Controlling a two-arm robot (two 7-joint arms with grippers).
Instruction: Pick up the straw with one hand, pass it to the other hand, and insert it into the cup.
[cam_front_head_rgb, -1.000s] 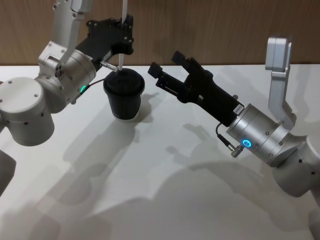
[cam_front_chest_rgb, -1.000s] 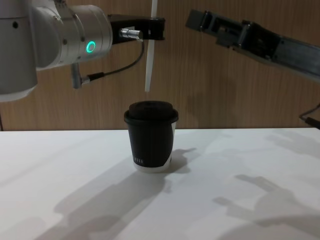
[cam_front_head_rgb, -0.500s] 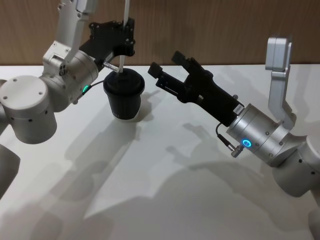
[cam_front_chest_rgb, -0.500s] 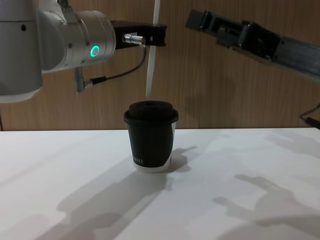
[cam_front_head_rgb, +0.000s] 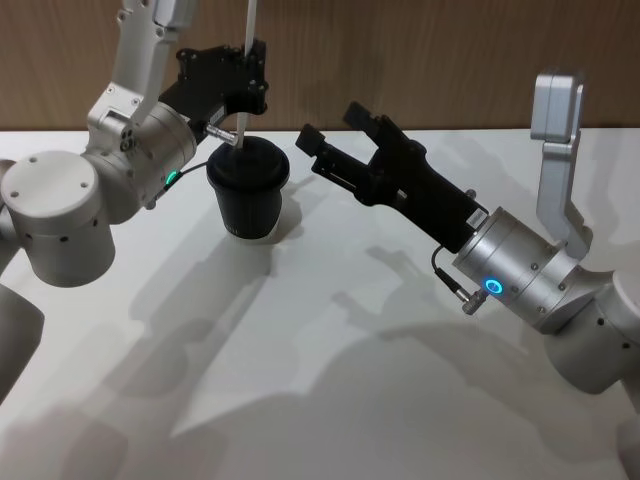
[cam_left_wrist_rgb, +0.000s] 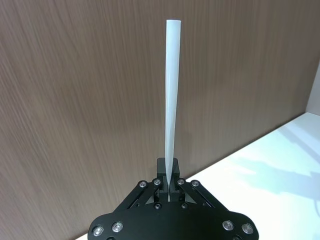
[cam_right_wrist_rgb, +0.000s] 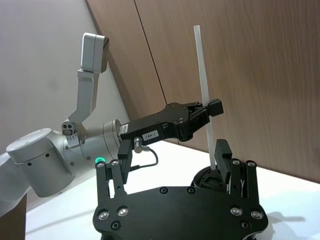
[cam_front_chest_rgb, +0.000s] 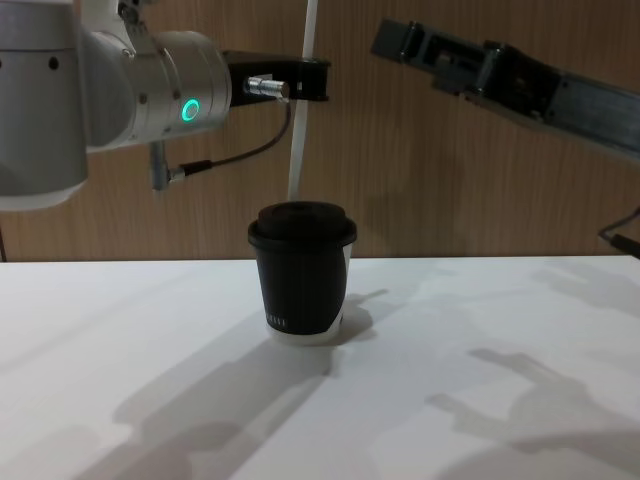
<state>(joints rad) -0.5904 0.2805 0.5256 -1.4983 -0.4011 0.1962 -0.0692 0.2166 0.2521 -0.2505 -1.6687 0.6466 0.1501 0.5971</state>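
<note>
1. Now the left gripper (cam_front_chest_rgb: 312, 78) is pinching the straw (cam_front_chest_rgb: 301, 150) tight between its fingers and holding it straight up.
2. In the chest view, the straw's bottom tip is hanging just above the lid of the cup (cam_front_chest_rgb: 301, 275), at about 12 o'clock from it. It does not look like it is in the lid yet.
3. The cup is standing upright on the white table (cam_front_head_rgb: 330, 350), near the back, in front of the wooden wall (cam_front_chest_rgb: 450, 180).
4. The right gripper (cam_front_head_rgb: 338, 135) is waiting at about 3 o'clock from the cup, up in the air, with its fingers apart and nothing in them.
5. So the picking up and the passing look done. Pushing the straw down into the cup and letting go are what is left.
6. Nothing is sitting between the straw and the lid. The hole in the lid is too small to see, so lining up the tip may be the tricky part.
7. A black cable (cam_front_chest_rgb: 240, 155) is hanging beside the left arm, well clear of the straw.
</note>
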